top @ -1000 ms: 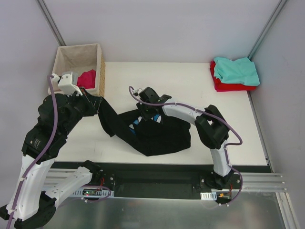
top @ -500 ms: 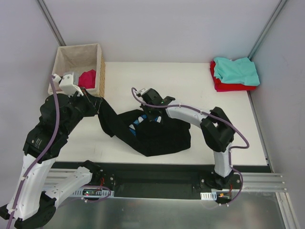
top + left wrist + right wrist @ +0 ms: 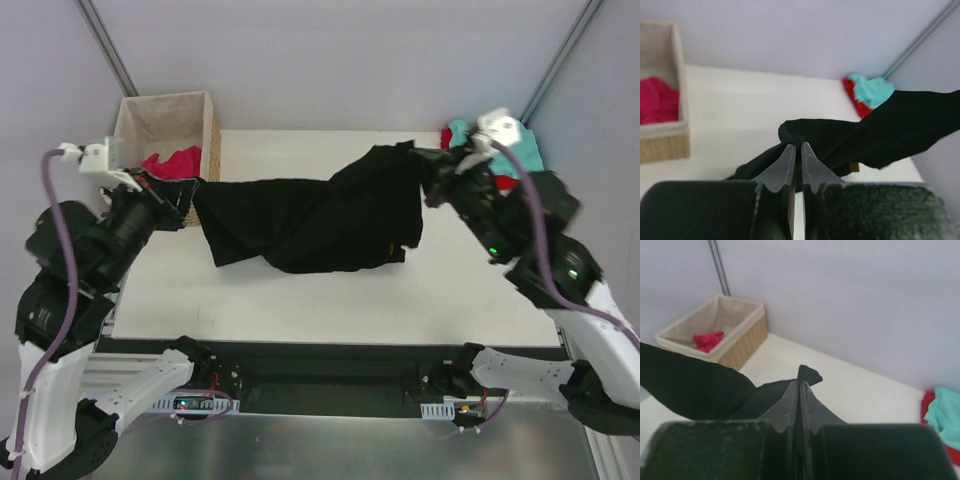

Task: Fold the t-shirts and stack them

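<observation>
From above, the tips of the left pincer (image 3: 188,190) and right pincer (image 3: 438,172) are lost in the black tee (image 3: 320,215); the right arm (image 3: 520,235) covers part of the teal tee (image 3: 530,152), the red tee (image 3: 508,184) beneath showing only slivers; the pink tee (image 3: 172,162) is half hidden in the basket (image 3: 165,98); the right wrist view cuts those two stacked tees at its edge.

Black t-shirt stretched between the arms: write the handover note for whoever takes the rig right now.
Left gripper: shut on the black t-shirt, left end.
Right gripper: shut on its right end; the shirt is spread between them.
Done: teal t-shirt stacked on red t-shirt, far right corner.
Left: fold and stack the black one, then the pink t-shirt in the basket.
</observation>
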### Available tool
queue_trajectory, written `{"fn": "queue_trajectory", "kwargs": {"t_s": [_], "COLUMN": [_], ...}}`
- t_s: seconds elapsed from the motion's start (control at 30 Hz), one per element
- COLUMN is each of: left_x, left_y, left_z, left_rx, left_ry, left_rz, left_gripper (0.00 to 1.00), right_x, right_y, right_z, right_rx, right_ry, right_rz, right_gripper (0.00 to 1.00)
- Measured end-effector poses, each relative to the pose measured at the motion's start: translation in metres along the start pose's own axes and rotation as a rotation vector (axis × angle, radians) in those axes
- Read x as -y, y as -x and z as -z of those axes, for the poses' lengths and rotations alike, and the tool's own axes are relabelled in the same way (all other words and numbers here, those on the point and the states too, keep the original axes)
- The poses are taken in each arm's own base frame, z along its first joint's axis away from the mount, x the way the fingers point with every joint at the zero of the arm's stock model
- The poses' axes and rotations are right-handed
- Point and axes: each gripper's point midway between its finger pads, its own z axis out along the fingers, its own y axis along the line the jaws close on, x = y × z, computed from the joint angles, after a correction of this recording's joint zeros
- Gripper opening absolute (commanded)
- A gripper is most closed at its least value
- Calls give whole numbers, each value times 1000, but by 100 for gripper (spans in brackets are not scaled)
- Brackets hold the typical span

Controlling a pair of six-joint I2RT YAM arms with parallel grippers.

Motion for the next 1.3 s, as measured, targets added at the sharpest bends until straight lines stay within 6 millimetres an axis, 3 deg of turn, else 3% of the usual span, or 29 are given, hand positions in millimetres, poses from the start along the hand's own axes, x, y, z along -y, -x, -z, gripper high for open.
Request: {"fn": "queue_trajectory", "kwargs": {"t_s": [0.03,0.17,0.37,0.5,0.63,0.8,0.93,1.1,1.2,1.3], "left_x": [11,50,84,96,104,111,114,118,119,113], "left_y": [17,63,113,130,135,133,131,132,129,122], "left_z": [9,59,171,231,261,268,265,255,238,206], "left_rx": [51,239,528,673,738,742,727,718,697,661], "left_ry": [-52,-290,-572,-695,-776,-833,-850,-858,-843,-783], "left_rz": [-3,-27,-104,-143,-174,-193,-194,-197,-196,-191], "left_gripper": [0,0,0,0,0,0,0,0,0,0], "right_x": [5,23,30,29,24,15,16,12,8,4], "right_y": [23,75,115,141,165,188,206,239,242,223], "right_z": [21,85,166,220,261,297,306,288,253,197], "right_rx": [69,252,454,592,708,810,858,887,847,742], "right_ry": [7,47,185,290,360,422,428,414,388,335], "right_rz": [-2,-17,-23,-14,20,57,68,87,102,120], "right_gripper": [1,1,1,1,1,1,1,1,1,1]}}
